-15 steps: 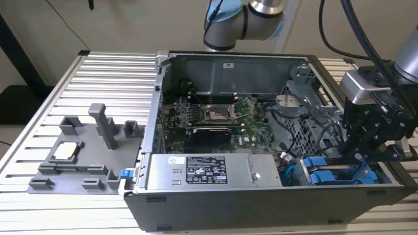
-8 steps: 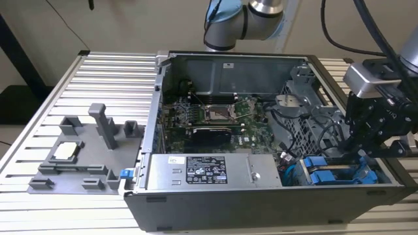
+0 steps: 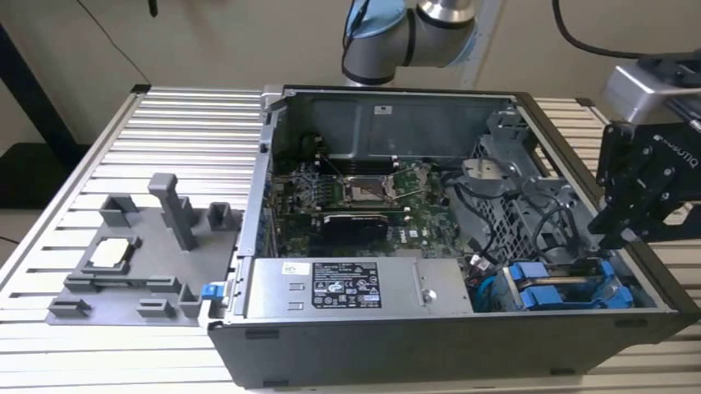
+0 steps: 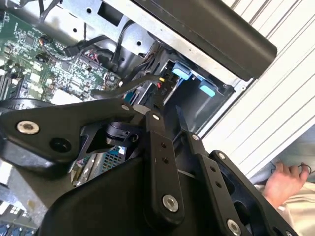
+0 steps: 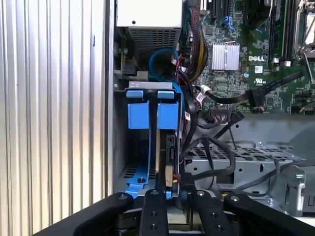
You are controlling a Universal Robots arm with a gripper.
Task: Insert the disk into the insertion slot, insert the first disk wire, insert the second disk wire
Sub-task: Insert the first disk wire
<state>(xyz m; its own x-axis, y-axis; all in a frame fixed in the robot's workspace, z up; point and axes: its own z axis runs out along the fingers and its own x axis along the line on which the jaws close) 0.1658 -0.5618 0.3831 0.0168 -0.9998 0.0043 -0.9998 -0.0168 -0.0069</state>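
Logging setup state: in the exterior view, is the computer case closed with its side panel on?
No, the computer case lies open, with the motherboard and the power-supply box exposed inside.

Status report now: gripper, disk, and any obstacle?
Gripper near the insertion slot. Blue disk carrier seated in it. Black cables crowd beside the slot.

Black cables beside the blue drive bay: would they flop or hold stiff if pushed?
Probably floppy: the black cables sag in loose loops over the metal cage. Being thin, likely light, and might snag each other, since they cross.
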